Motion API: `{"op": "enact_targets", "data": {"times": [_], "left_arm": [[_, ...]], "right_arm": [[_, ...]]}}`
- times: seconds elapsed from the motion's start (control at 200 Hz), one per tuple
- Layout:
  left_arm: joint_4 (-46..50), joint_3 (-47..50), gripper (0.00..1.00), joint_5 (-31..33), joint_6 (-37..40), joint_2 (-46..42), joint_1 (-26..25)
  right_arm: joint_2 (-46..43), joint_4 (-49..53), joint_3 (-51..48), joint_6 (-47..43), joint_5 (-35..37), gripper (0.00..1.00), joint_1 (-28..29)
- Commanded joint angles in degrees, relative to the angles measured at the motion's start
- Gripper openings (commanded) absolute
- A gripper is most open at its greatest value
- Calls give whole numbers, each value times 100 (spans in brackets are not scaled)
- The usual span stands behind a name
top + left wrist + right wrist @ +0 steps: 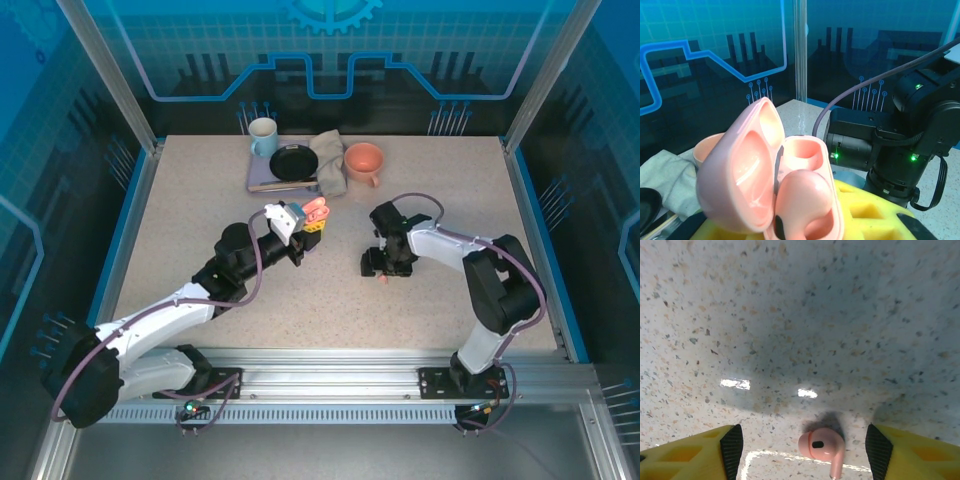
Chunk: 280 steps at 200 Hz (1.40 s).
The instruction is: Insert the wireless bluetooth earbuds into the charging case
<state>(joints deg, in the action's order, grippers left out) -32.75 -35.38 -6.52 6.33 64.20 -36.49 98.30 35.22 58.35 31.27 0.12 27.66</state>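
Two robot arms reach over a speckled table (190,240), seen from above. The left gripper (310,224) is raised off the table near the middle, its jaws pinched shut on a pink charging case (316,209) held up in the air. The left wrist camera looks straight into this case: the lid (737,175) is swung open to the left, the far well (807,152) is a smooth hollow, and a rounded pink shape that looks like an earbud (805,192) sits in the near well.

To the right, well apart from the case, the right gripper (382,268) points down at the table. Its wrist camera shows its two yellow fingers (695,457) with black pads spread wide, one at each lower corner. A salmon-pink earbud (822,446) lies on the table between them, touching neither, with its bulb towards the camera's centre and its stem towards the lower edge.

At the back of the table sits a tray (262,184) holding a pale mug (263,135) and a black plate (293,162). A grey cloth (328,160) and a pink cup (364,160) are just beside it
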Motion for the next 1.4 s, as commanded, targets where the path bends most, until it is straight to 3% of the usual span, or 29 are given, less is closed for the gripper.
{"op": "enact_targets", "data": {"times": [0.0,0.41,0.535,0.79,1.025,1.396], "left_arm": [[-20,84,0,-84,37,-132,54],[-80,136,0,-38,33,-143,62],[-106,135,0,-58,9,-110,57],[-203,184,0,15,48,-109,64],[-344,241,0,21,44,-50,131],[-534,285,0,-24,-31,20,229]], "right_arm": [[57,-24,-108,193,-76,69,142],[-333,178,-287,542,-83,68,642],[-464,594,-167,799,409,68,671],[-575,1182,183,2279,986,68,603],[-617,907,211,3861,661,67,661],[-65,623,255,3992,331,67,694]]}}
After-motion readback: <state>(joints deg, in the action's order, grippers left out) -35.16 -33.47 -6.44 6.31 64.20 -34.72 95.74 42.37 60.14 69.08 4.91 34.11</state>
